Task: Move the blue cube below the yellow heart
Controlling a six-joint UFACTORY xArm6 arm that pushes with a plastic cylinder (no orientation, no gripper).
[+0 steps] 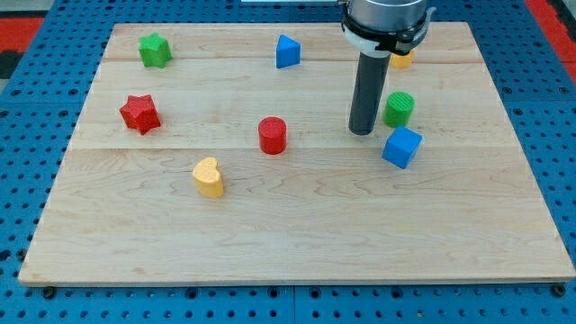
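Note:
The blue cube (401,147) sits on the wooden board at the view's right of centre. The yellow heart (208,177) lies left of centre, lower on the board and far to the left of the cube. My tip (362,131) rests on the board just up and left of the blue cube, a small gap apart, and just left of the green cylinder (399,109). The dark rod rises from the tip to the view's top.
A red cylinder (273,136) stands between the tip and the heart. A red star (139,112) and a green star (155,49) are at the left. A blue triangular block (286,51) is at top centre. A yellow block (401,59) is partly hidden behind the arm.

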